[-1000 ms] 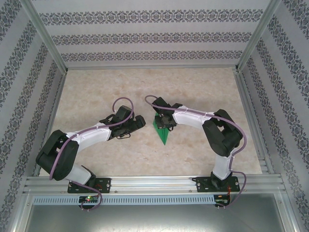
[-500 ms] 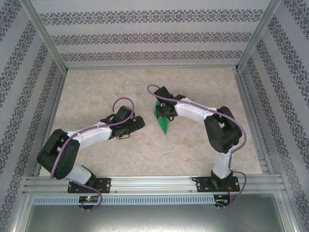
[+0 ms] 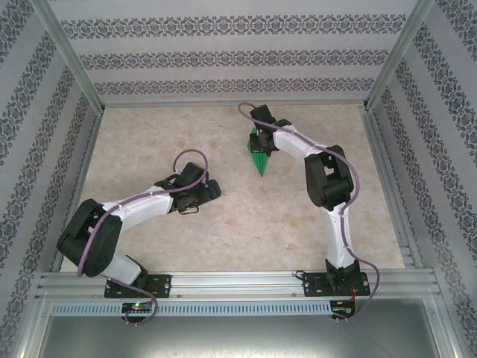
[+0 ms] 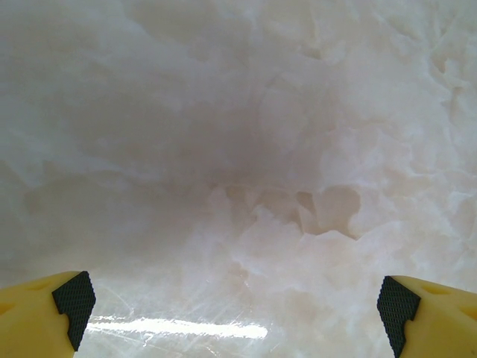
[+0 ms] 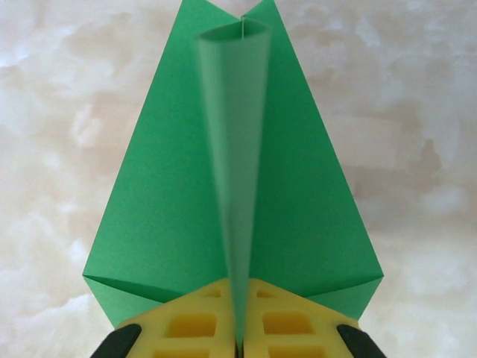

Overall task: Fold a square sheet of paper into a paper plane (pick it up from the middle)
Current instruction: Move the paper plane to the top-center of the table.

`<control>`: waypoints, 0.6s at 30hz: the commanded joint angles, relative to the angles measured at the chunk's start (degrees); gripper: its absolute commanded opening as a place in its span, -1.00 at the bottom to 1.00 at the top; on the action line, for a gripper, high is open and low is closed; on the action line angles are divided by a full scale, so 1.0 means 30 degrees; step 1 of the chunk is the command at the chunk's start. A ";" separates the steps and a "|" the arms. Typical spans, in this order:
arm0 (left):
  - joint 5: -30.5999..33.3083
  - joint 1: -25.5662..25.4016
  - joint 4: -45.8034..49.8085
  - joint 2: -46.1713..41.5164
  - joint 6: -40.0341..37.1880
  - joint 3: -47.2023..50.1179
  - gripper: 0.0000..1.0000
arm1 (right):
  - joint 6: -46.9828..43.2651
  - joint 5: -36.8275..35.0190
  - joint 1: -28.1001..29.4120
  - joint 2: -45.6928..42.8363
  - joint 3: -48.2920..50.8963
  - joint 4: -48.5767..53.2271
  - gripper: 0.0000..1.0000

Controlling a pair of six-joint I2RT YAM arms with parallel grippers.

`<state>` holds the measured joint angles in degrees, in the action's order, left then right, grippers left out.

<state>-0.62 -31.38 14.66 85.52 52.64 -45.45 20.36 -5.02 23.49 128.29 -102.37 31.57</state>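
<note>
The square sheet of paper, folded into a bright green paper plane (image 3: 261,154), hangs pointed over the far middle of the table. In the right wrist view the paper plane (image 5: 305,201) spreads two flat wings with a raised centre ridge. My right gripper (image 5: 240,332) is shut on that ridge, its yellow fingers (image 5: 298,321) pressed together around it. From above, the right gripper (image 3: 258,139) reaches far out on a stretched arm. My left gripper (image 3: 216,189) rests low at centre left, apart from the paper. Seen from its own wrist, the left gripper (image 4: 238,302) is open wide, with bare table between its pads (image 4: 74,298).
The marble-patterned table top (image 3: 223,231) is boxed in by patterned walls and metal posts (image 3: 71,56). An aluminium rail (image 3: 238,283) runs along the near edge, carrying both arm bases.
My right arm has stretched out toward the far side, carrying the green paper from the table's centre to the back. The left arm has stayed put.
</note>
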 commanded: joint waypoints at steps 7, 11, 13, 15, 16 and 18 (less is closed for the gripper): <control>0.0860 0.0188 0.1529 -0.0318 -0.0593 -0.0958 1.00 | 0.0127 -0.0002 -0.0250 0.0936 -0.1593 0.1755 -0.63; 0.2517 0.0578 0.3575 -0.0898 -0.1253 -0.1863 1.00 | 0.0486 -0.0488 -0.0269 -0.0136 -0.2115 0.3130 -0.43; 0.3451 0.1043 0.4513 -0.1603 -0.1729 -0.2318 1.00 | 0.0762 -0.0429 -0.0280 -0.1206 -0.1833 0.3427 -0.26; 0.4277 0.1795 0.5215 -0.2352 -0.2430 -0.2787 1.00 | 0.0965 -0.0370 -0.0306 -0.2700 -0.1209 0.3421 -0.05; 0.4583 0.2159 0.5544 -0.2626 -0.2750 -0.3013 1.00 | 0.1051 -0.0398 -0.0322 -0.3416 -0.0851 0.3303 0.05; 0.5369 0.3169 0.6160 -0.3318 -0.3562 -0.3529 1.00 | 0.1289 -0.0507 -0.0449 -0.5270 0.0434 0.2743 0.28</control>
<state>9.39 -24.82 27.14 78.65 46.78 -53.49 22.65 -5.08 22.96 121.62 -103.46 39.62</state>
